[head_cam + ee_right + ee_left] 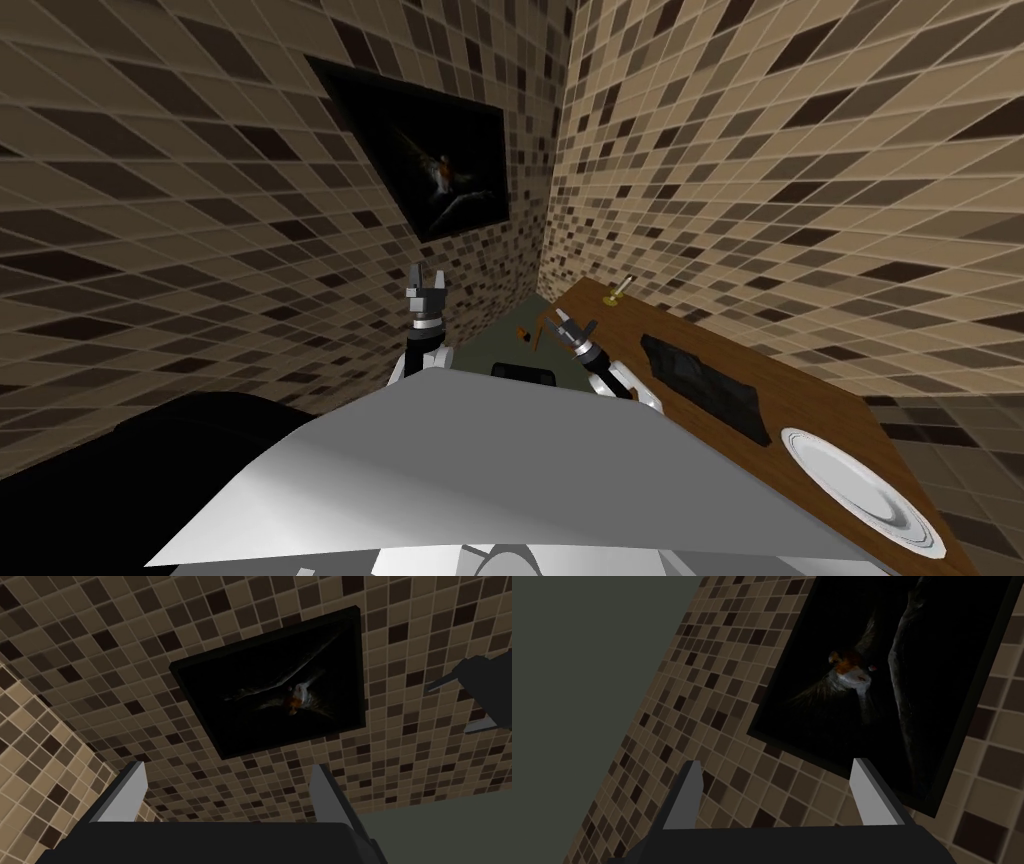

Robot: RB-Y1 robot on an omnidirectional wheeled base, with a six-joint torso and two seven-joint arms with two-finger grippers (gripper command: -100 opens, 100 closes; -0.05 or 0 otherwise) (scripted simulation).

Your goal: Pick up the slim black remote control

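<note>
White plate (860, 490) logged at wooden table's (780, 395) near end. Found black remote (705, 385) just beyond, long axis along table, rightward of right gripper (573, 322). Saw it and left gripper (428, 275) spread wide, empty; judged right arm nearer.

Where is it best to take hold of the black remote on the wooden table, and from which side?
Probably across its narrow width, near the middle, coming from above: the remote lies flat on the wooden table, long and thin, so only its two long edges offer a hold. The right gripper, open, is the nearer one.
</note>
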